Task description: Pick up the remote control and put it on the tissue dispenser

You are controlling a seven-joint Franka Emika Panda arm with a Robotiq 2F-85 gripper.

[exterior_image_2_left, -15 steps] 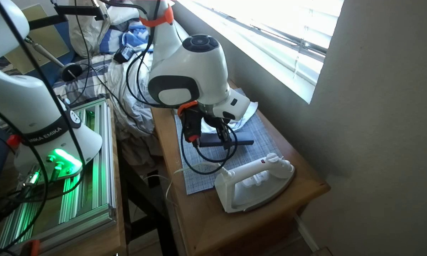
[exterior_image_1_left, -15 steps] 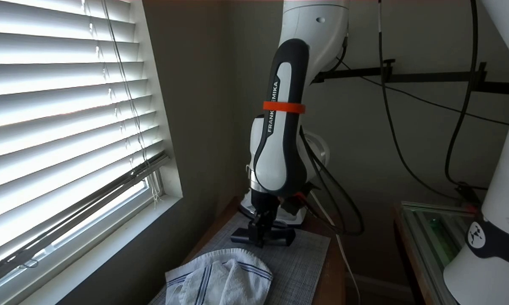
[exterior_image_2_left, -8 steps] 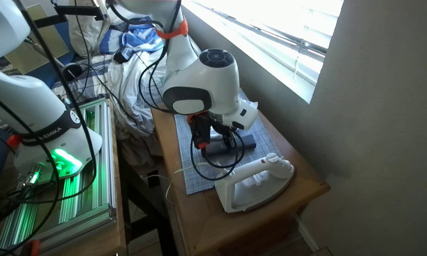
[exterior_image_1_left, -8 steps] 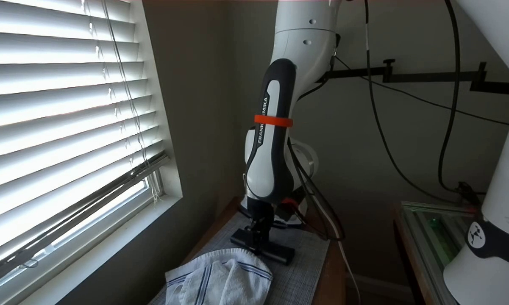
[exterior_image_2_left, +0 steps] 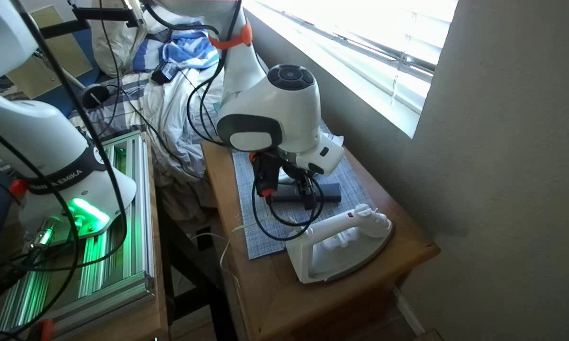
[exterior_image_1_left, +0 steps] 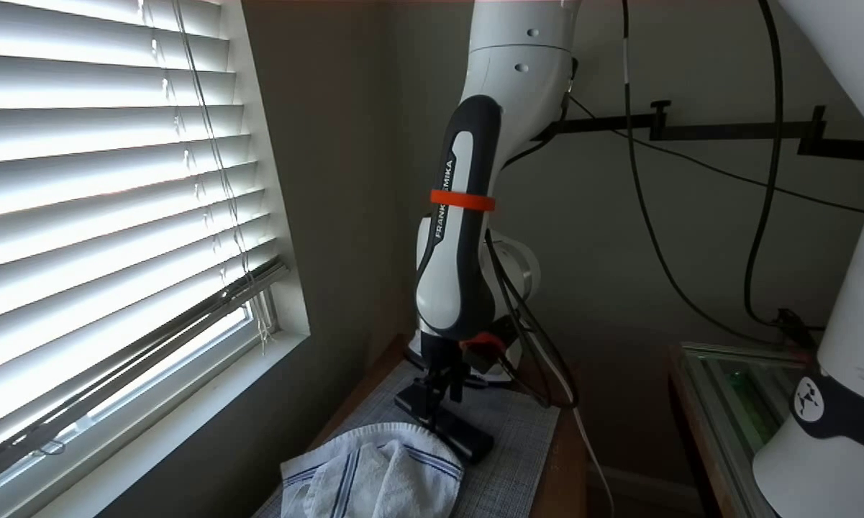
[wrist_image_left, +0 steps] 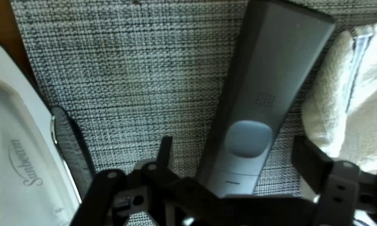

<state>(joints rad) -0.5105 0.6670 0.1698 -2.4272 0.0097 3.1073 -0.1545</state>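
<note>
My wrist view looks down on a woven grey mat (wrist_image_left: 138, 78), with the remote control (wrist_image_left: 259, 97) lying on it, dark and slim, its oval button and a small grid of dots facing up. My gripper (wrist_image_left: 234, 150) stands wide around it: the fingers (wrist_image_left: 310, 166) are spread, one to each side of the remote control, and bare mat shows between it and both of them, so I have hold of nothing. A white towel (wrist_image_left: 361, 106) with a blue stripe lies on the mat just beside the remote control. One finger overlaps the towel in this view; whether they touch, I cannot tell. At the mat's opposite edge is a white iron (wrist_image_left: 12, 125) marked Sunbeam.

In an exterior view, my arm (exterior_image_1_left: 467, 244) hangs over the mat, an orange band around it. The remote control slants across the mat below my gripper, one end close by the towel, which is heaped at the mat's near end. The iron shows only in part, at the mat's far end. Beyond the mat's long side, blinds (exterior_image_1_left: 108, 129) let in light.

In an exterior view, the mat lies on a wooden table (exterior_image_2_left: 275, 308), the iron across its near edge. The remote control is on the mat, partly hidden by my gripper. A rumpled bed (exterior_image_2_left: 170, 109) is well beyond the mat.
</note>
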